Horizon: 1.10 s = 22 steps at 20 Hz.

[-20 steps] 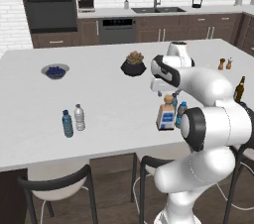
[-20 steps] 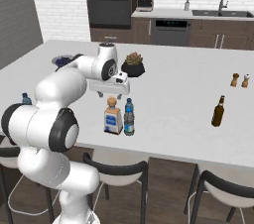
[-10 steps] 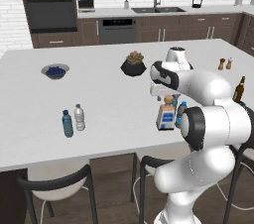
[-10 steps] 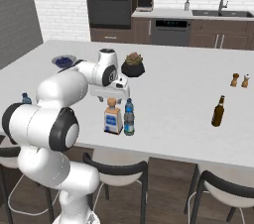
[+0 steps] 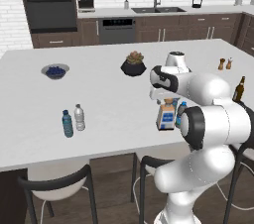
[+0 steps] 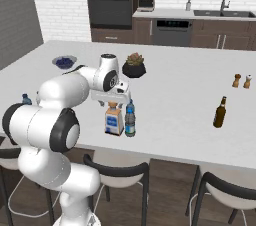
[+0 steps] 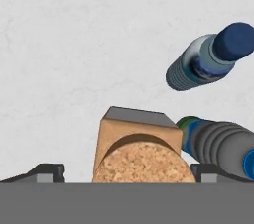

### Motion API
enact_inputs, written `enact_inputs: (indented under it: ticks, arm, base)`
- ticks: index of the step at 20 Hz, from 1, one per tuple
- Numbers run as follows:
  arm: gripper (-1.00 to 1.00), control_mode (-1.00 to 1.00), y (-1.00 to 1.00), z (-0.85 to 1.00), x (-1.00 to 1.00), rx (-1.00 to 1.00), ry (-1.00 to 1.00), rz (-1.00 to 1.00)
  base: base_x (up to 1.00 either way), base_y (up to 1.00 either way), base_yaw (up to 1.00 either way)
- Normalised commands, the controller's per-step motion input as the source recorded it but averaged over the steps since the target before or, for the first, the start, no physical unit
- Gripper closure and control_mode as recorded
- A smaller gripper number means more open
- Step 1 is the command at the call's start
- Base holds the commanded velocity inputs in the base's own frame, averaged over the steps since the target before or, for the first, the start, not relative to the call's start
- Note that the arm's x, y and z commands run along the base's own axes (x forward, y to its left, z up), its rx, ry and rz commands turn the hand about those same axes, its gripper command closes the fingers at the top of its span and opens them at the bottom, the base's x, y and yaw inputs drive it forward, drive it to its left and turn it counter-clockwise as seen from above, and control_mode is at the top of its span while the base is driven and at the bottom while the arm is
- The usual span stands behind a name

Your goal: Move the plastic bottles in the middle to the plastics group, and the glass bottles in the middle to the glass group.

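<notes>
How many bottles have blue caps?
3. A blue bottle stands by the white-capped bottle at the counter's left; a greyish bottle and a second bottle stand beside the corked bottle under the claw. The arm could hide more.

Cork stopper (image 7: pixel 144 161): a coarse, speckled tan cork grain was shown between the gripper (image 7: pixel 128 172) fingertips, matt.
Square bottle (image 6: pixel 114 120): tan glass with a blue-and-white paper-like label was seen directly under the gripper.
Ribbed bottle (image 7: pixel 201 66): greyish, ridged plastic with a smooth, dull blue cap was seen beyond the gripper.
Second ribbed bottle (image 7: pixel 223 144): greyish ridged plastic was seen just beside the stopper.
Fingertips (image 7: pixel 45 171): dark and matt.
Counter (image 7: pixel 74 44): a pale, faintly veined, stone-like surface was shown, smooth and matt.
Brown bottle (image 6: pixel 219 112): dark, slightly glossy glass was seen well apart from the gripper.
</notes>
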Motion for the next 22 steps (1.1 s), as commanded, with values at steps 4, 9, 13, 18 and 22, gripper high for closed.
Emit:
enact_inputs:
  ticks: [4,9,13,18,22]
  arm:
    - [1.0,-1.0,0.0,0.0,0.0,0.0,0.0,0.0]
    - [1.0,-1.0,0.0,0.0,0.0,0.0,0.0,0.0]
    - [1.0,-1.0,0.07,0.09,-0.18,0.0,-0.02,0.01]
    - [1.0,-1.0,0.16,0.19,-0.96,0.0,-0.08,0.12]
    - [1.0,-1.0,0.05,0.09,-1.0,0.0,-0.03,0.14]
  base:
    - [0.0,0.0,0.0]
    - [0.0,0.0,0.0]
    - [0.0,0.0,0.0]
    - [0.0,0.0,0.0]
    - [0.0,0.0,0.0]
